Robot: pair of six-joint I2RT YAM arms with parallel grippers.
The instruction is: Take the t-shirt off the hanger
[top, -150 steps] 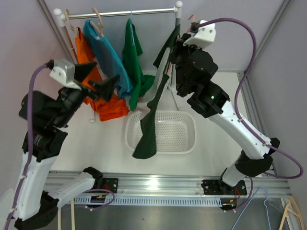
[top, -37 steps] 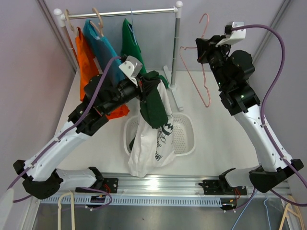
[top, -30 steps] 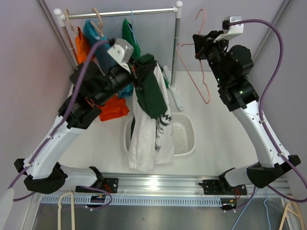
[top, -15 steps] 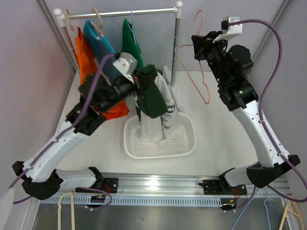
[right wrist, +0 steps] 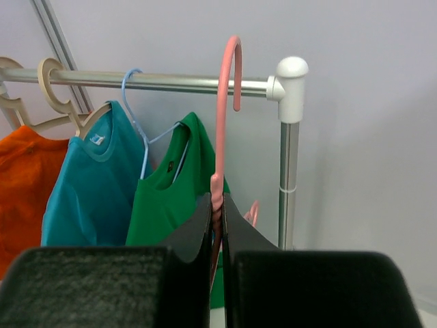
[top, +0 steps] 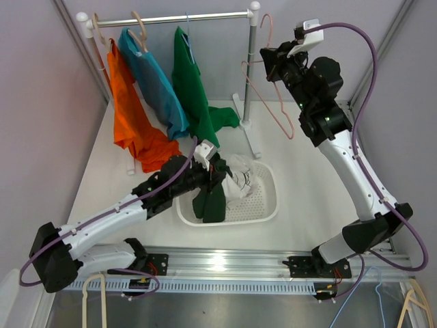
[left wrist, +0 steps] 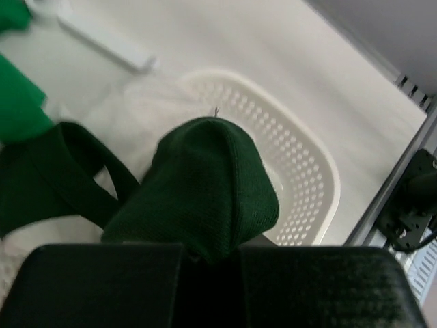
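Note:
The t-shirt (top: 208,199), dark green with white parts, lies bunched in the white basket (top: 270,205). My left gripper (top: 217,169) is low over the basket, shut on a fold of the dark green cloth (left wrist: 205,184); in the left wrist view the fingertips (left wrist: 212,256) are buried in it. High at the back right, my right gripper (top: 268,55) is shut on the neck of the bare pink hanger (right wrist: 220,123). The hanger's hook sits level with the rail's right end knob (right wrist: 291,72), and its frame (top: 254,87) hangs below, in front of the post.
The clothes rail (top: 177,18) carries an orange shirt (top: 130,116), a teal shirt (top: 153,82) and a bright green shirt (top: 191,89) on hangers. Its upright post (top: 249,89) stands just behind the basket. Spare hangers (top: 410,301) lie beyond the near edge at bottom right.
My left arm came down and brought the hanging t-shirt into the basket, where it now lies bunched. My right arm carried the pink hanger left, closer to the rail's end.

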